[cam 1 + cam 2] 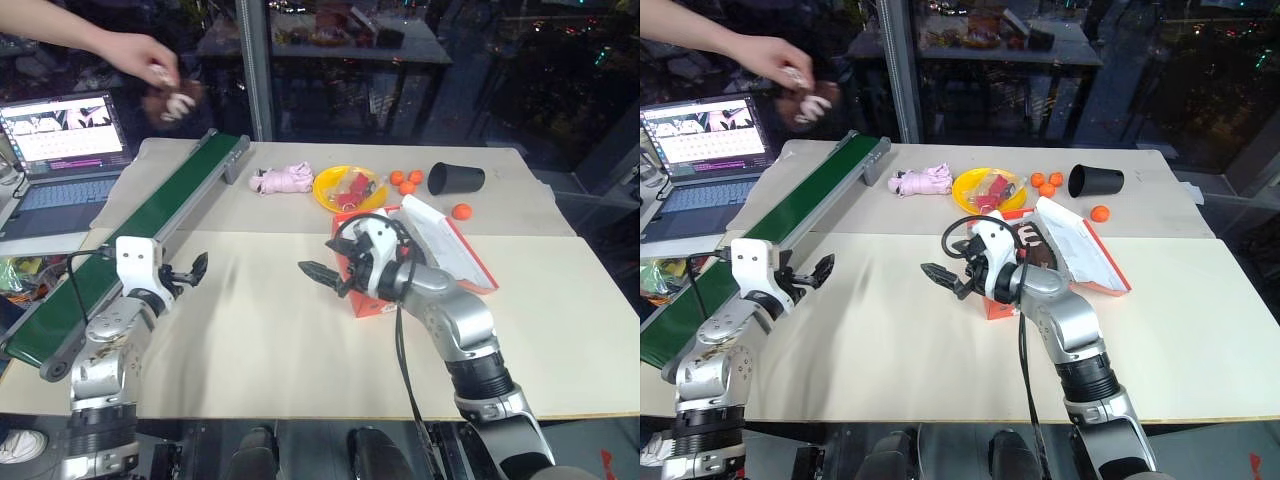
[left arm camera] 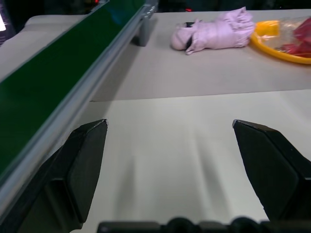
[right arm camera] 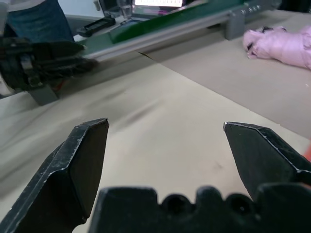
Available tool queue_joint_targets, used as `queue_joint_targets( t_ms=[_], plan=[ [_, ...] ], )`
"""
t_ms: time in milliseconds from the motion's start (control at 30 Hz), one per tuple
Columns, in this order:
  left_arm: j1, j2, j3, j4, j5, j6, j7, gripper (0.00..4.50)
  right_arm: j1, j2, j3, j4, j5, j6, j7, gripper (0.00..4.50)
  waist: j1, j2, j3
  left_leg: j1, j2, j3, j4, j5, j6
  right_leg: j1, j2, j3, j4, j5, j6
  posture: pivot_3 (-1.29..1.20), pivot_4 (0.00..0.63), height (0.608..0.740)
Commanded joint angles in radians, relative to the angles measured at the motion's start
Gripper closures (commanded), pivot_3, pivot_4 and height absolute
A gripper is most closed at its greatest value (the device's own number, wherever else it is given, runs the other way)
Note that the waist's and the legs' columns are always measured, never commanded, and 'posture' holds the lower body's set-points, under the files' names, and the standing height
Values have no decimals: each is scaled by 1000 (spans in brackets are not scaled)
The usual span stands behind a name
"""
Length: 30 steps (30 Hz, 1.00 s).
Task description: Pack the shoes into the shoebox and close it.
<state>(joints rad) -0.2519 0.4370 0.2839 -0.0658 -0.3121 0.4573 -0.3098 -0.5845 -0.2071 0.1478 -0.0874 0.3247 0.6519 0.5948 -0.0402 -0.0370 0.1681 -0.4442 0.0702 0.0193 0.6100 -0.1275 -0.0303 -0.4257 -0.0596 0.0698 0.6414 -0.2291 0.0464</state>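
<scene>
A person's hand (image 1: 140,55) at the back left holds one dark-brown fuzzy shoe (image 1: 172,102) above the conveyor's far end. The red-orange shoebox (image 1: 447,252) stands open at mid-table, its white-lined lid tipped back to the right. A dark-brown shape (image 1: 1034,250) lies inside it, partly hidden by my right wrist. My right gripper (image 1: 318,275) hangs open and empty just left of the box, pointing left. My left gripper (image 1: 195,270) is open and empty beside the conveyor, over bare table (image 2: 170,145).
A green conveyor belt (image 1: 150,220) runs diagonally along the table's left side, with a laptop (image 1: 65,140) beyond it. At the back lie a pale pink bundle (image 1: 283,180), a yellow plate (image 1: 331,197) with red pieces, several orange balls (image 1: 405,182) and a tipped black cup (image 1: 457,178).
</scene>
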Motion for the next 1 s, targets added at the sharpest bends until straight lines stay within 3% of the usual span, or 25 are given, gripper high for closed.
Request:
queue_joint_targets(
  t_ms=[33, 367, 500, 833, 1000],
  plan=[
    [-38, 6, -7, 1, 14, -45, -7, 120, -23, 3, -3, -5, -11, -37, -8, 22, 1, 0, 0, 0, 0, 0, 0, 0, 0, 0, 0, 0, 0, 0, 0, 0, 150, 740],
    [-81, 6, -33, 91, 35, -93, -27, 120, -12, -5, -23, -16, -11, -22, -13, 22, -1, 0, 0, 0, 0, 0, 0, 0, 1, 0, 0, 0, 0, 0, 0, 0, 150, 740],
    [-86, 32, 15, 155, 30, -127, -31, 120, -25, 7, -23, -16, 3, -20, -3, 22, -2, 0, 0, 0, 0, 0, 0, 1, 1, 0, 0, 0, 0, 0, 0, 0, 150, 740],
    [-105, 252, 149, 477, 7, -365, -216, 120, -31, -61, 40, -4, -15, -81, 147, 22, 1, 0, 0, 0, 0, 1, -2, 2, 3, -2, 0, 0, -1, 0, 0, 0, 150, 740],
    [-164, 308, 170, 628, -10, -426, -292, 120, -38, -60, 44, 14, -23, -95, 163, 22, 5, 0, 0, 0, 1, 1, -2, -2, -4, -2, 0, -1, 0, -1, -1, 0, 150, 740]
  ],
)
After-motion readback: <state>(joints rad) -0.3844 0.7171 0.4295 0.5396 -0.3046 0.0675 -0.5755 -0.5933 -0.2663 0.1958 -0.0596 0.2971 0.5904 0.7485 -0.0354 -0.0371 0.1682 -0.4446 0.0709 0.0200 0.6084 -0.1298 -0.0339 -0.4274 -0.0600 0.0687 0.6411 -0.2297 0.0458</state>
